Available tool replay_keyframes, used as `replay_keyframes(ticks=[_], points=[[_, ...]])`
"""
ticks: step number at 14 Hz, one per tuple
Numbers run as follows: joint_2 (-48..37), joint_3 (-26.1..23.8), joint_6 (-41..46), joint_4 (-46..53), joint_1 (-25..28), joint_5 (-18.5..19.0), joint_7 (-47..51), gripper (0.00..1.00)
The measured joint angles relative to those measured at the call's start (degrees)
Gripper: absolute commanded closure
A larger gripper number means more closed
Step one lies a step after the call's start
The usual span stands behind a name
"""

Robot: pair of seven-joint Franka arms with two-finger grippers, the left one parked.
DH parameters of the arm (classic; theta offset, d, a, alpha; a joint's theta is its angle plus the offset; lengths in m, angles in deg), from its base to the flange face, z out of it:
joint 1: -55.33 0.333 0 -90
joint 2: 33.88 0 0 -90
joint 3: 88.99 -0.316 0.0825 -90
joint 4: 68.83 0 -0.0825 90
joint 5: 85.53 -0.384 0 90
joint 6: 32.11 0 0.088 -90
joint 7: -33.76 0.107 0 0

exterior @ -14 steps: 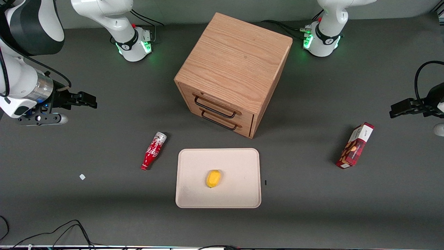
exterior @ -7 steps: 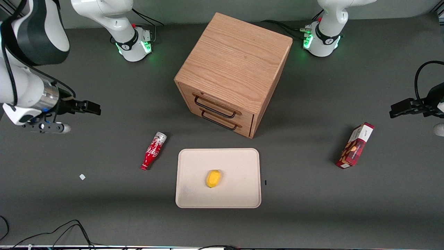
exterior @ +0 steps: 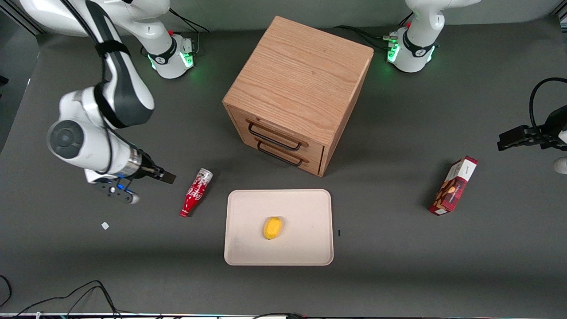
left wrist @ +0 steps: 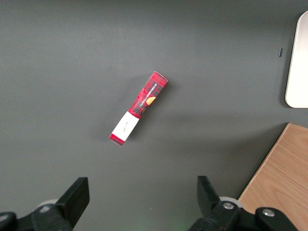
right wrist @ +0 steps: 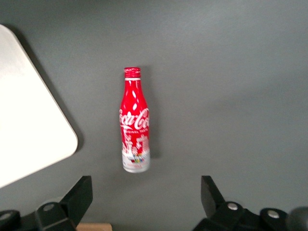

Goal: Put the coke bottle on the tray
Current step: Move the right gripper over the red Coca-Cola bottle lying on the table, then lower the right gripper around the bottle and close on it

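The coke bottle lies on its side on the dark table, beside the tray and apart from it, its red cap end nearer the front camera. In the right wrist view the bottle shows whole, with the silvery base toward my jaws. The cream tray lies flat in front of the cabinet's drawers; one rounded corner shows in the right wrist view. My right gripper hovers just beside the bottle's base end, toward the working arm's end of the table. The gripper is open wide and empty.
A yellow lemon-like fruit lies on the tray. A wooden drawer cabinet stands farther from the front camera than the tray. A red snack box lies toward the parked arm's end. A small white scrap lies on the table.
My right arm has swung in from the table's end toward the bottle and nearer the front camera. The gripper stays open. The bottle and the tray have not moved.
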Motion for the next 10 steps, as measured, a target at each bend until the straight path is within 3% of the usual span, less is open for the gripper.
replay_keyframes(ticks=[6, 10], points=[[6.2, -0.4, -15.7, -6.8, 0.0, 0.8, 4.9, 0.0], [9.5, -0.5, -20.5, -7.7, 0.0, 1.0, 6.3, 0.0]])
